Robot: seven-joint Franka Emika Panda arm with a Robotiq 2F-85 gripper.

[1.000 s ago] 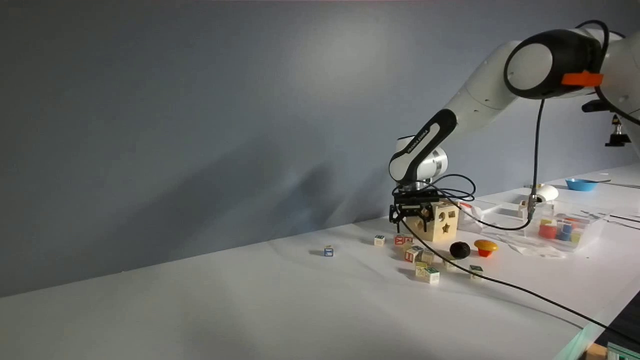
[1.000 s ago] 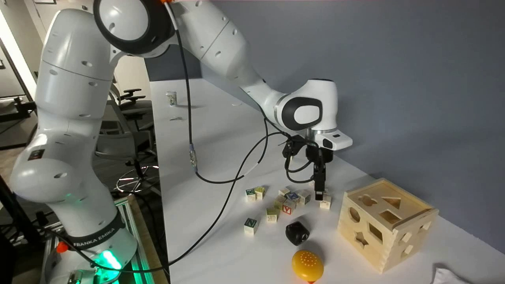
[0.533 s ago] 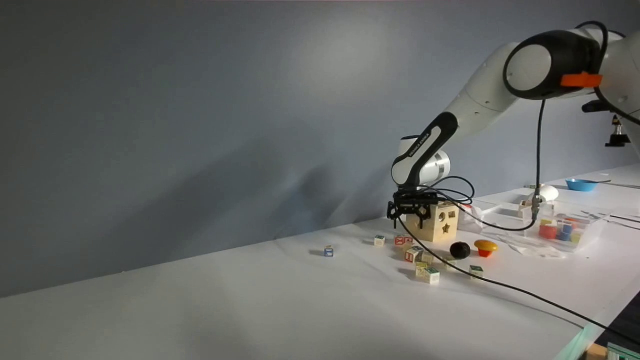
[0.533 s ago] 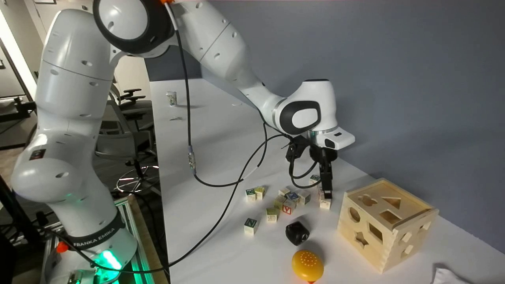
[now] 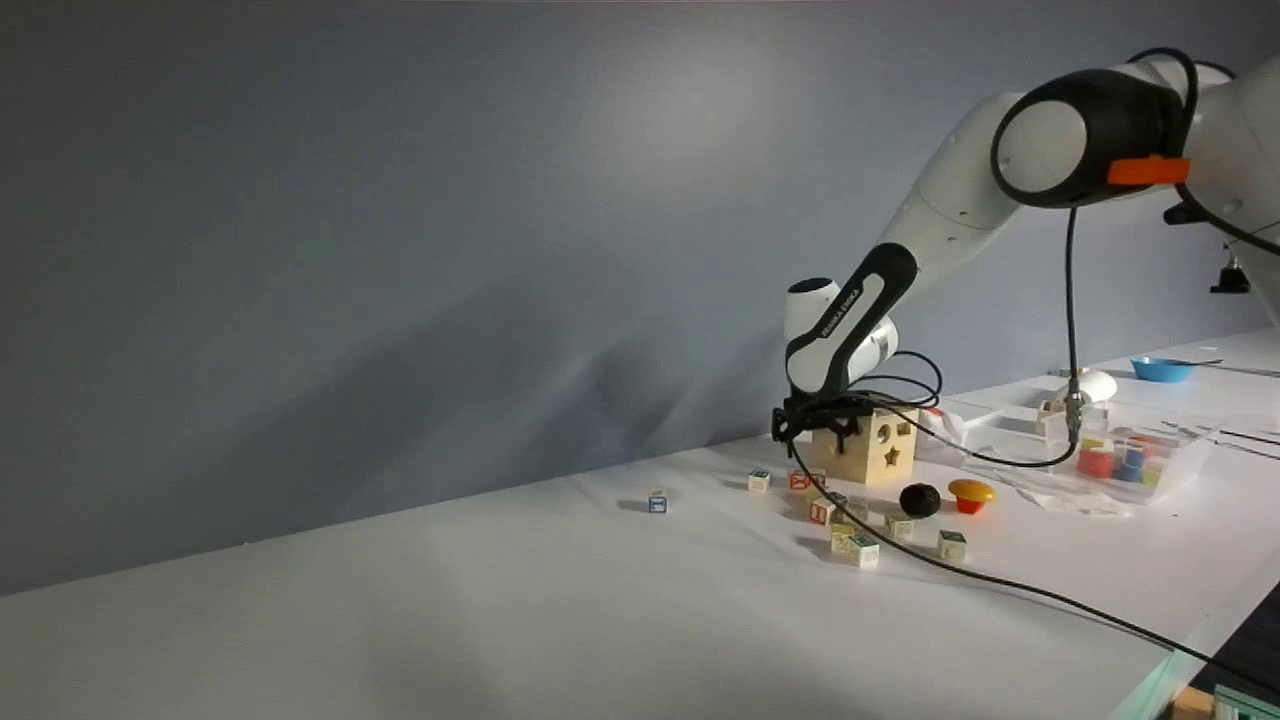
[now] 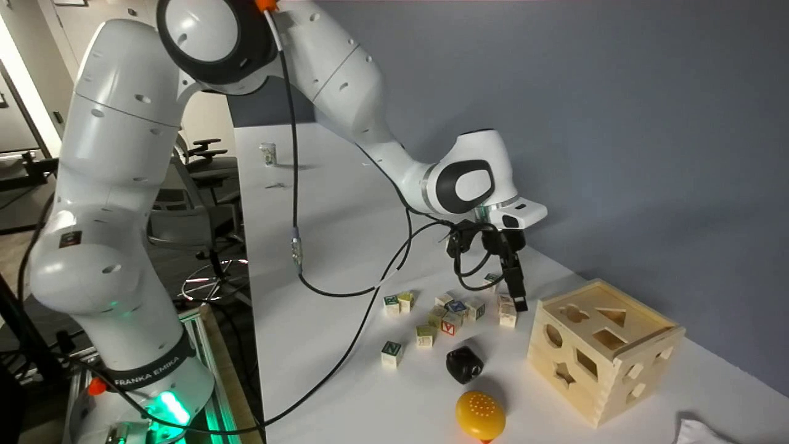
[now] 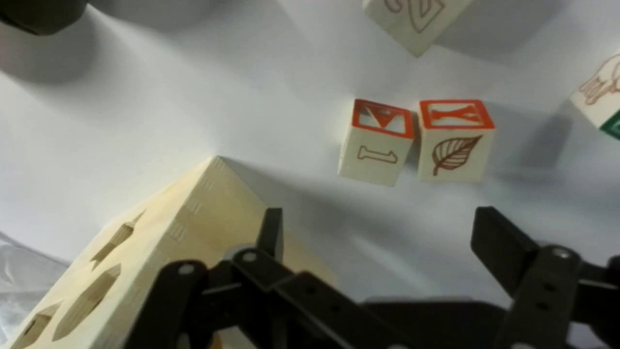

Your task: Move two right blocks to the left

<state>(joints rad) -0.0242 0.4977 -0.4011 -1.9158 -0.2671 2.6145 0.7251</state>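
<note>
Two small pale wooden blocks with red letter faces, a block point(image 7: 378, 143) marked 1 and a block point(image 7: 456, 140) with a leaf, sit side by side on the table in the wrist view. A narrow gap shows between them. One also shows in an exterior view point(image 6: 508, 316). My gripper point(image 7: 380, 228) is open and empty, with its fingertips wide apart. It is tilted above the table beside the two blocks, near the wooden box, also in an exterior view point(image 6: 519, 303). More blocks lie in a loose group point(image 6: 451, 323). A lone blue-lettered block point(image 5: 657, 502) lies farther off.
The wooden box point(image 6: 592, 351) with cut-out holes stands close to the gripper. A black piece point(image 6: 464, 364) and a yellow round piece point(image 6: 481, 414) lie in front of the blocks. A cable point(image 6: 345, 336) hangs across the table. A clear bin point(image 5: 1160, 480) stands behind the box.
My gripper has tilted, and its fingertips have swung toward the wooden box, past the two red-lettered blocks. The arm has moved slightly at about the same height. The blocks have not moved.
</note>
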